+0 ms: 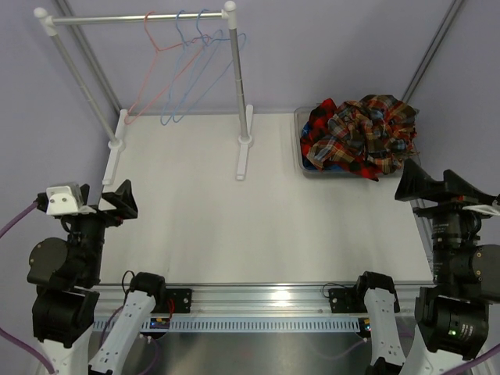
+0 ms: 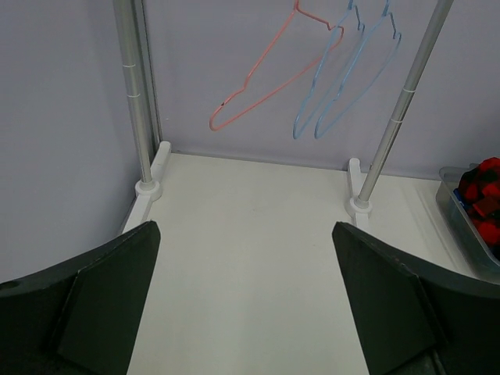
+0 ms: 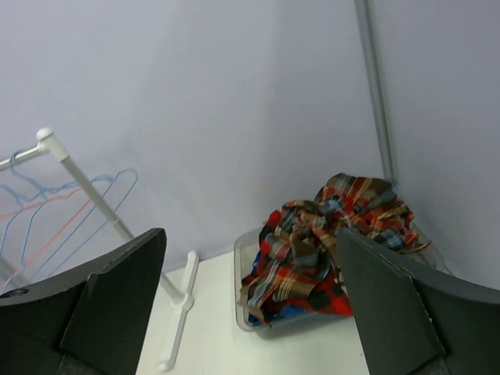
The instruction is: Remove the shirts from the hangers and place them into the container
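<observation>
Left tool (image 1: 119,201) and right tool (image 1: 433,187) stand released and empty near you. Shirts (image 1: 359,137) lie heaped in the container (image 1: 299,133) at two o'clock; hangers (image 1: 187,47) hang bare at eleven. You probably need only to tuck overhanging cloth inside.

Shirts (image 1: 359,137), seemingly all, lie in the container (image 1: 300,148) far right; hangers (image 1: 187,72) hang on the rack (image 1: 117,19) far left.

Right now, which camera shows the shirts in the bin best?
The top external view: the whole pile of shirts lies unobstructed in the bin. The right wrist view shows it closer, but a finger of the right hand hides its lower right part. The left wrist view shows only a red scrap at its right border.
</observation>
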Controlling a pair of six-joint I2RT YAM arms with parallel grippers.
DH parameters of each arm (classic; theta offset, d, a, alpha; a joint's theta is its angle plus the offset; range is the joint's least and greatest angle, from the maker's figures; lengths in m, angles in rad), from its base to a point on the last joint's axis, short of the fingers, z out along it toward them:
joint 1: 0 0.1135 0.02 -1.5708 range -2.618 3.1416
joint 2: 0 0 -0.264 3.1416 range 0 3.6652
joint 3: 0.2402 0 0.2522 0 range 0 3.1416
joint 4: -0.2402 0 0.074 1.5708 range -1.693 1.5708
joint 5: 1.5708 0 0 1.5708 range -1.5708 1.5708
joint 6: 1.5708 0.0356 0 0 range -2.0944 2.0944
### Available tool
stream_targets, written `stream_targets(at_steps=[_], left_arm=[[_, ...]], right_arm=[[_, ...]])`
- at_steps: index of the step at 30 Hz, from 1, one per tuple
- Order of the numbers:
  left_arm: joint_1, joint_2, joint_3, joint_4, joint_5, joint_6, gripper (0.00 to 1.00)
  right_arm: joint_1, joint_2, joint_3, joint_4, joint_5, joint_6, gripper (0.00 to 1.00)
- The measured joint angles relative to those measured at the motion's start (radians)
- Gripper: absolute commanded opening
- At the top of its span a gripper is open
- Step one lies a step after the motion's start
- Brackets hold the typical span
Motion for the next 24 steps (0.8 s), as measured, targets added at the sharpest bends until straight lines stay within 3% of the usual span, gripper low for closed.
stream_targets(at_steps=[10, 24], left_arm=[[-0.014, -0.079, 0.001, -0.082, 0.000, 0.000, 0.99], [-0.016, -0.089, -0.010, -0.111, 0.005, -0.011, 0.99]], right_arm=[[0.130, -0.175, -0.151, -0.045, -0.011, -0.016, 0.99], [0.177, -0.201, -0.205, -0.037, -0.006, -0.029, 0.99]])
